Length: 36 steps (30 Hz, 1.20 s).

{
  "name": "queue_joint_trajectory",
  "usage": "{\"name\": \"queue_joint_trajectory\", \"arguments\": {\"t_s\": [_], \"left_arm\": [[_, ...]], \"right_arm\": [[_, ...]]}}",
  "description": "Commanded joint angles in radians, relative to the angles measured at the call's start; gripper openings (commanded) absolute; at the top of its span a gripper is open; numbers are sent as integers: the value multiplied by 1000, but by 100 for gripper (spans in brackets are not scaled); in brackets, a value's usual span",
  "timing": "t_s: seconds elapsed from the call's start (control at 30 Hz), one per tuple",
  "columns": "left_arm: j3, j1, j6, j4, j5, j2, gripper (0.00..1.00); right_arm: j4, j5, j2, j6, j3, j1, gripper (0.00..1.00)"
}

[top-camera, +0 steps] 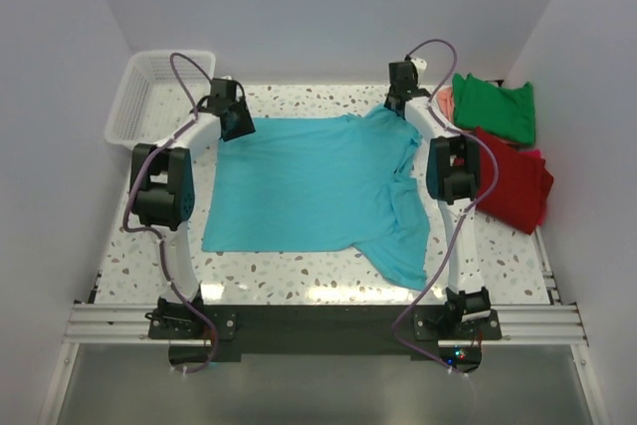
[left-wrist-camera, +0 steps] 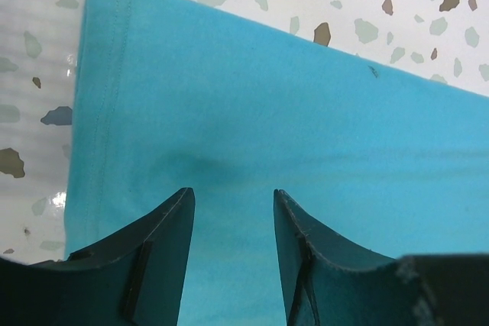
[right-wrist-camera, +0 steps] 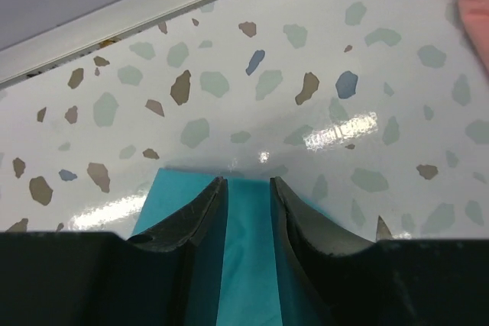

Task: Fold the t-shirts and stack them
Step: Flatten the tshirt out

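The turquoise t-shirt (top-camera: 318, 186) lies spread flat in the middle of the table, with one sleeve bunched at the near right. My left gripper (top-camera: 237, 122) hovers low over its far left corner. In the left wrist view the left gripper (left-wrist-camera: 233, 198) is open, with only flat turquoise cloth (left-wrist-camera: 290, 112) under the gap and the stitched hem at the left. My right gripper (top-camera: 400, 105) is at the shirt's far right corner. In the right wrist view the right gripper (right-wrist-camera: 246, 182) is open, its tips at the cloth's edge (right-wrist-camera: 246, 265), with cloth lying between the fingers.
A green t-shirt (top-camera: 495, 106) and a red t-shirt (top-camera: 513, 184) lie folded at the right edge, with a salmon-pink one (top-camera: 445, 100) partly under the green; it also shows in the right wrist view (right-wrist-camera: 477, 5). A white lattice basket (top-camera: 159, 87) stands at the far left corner.
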Motion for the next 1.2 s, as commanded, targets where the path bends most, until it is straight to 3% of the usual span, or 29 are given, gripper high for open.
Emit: {"name": "queue_joint_trajectory", "arguments": {"t_s": [0.0, 0.13, 0.33, 0.57, 0.83, 0.97, 1.17], "left_arm": [[-26, 5, 34, 58, -10, -75, 51], [-69, 5, 43, 77, -18, -130, 52], [-81, -4, 29, 5, -33, -176, 53], [-171, -20, -6, -69, -6, -253, 53], [-305, -46, -34, -32, 51, -302, 54], [-299, -49, -55, -5, 88, -249, 54], [-248, -49, -71, 14, 86, -158, 54]], "right_arm": [[5, 29, -180, -77, 2, 8, 31], [-12, 58, -293, -134, -32, 22, 32], [-277, -9, -430, -94, -61, 46, 33], [-388, -53, -686, -22, -466, 111, 31], [-379, -119, -980, 75, -892, 134, 31], [-321, -194, -990, 78, -989, 134, 31], [-270, -291, -891, 40, -977, 155, 31]]}}
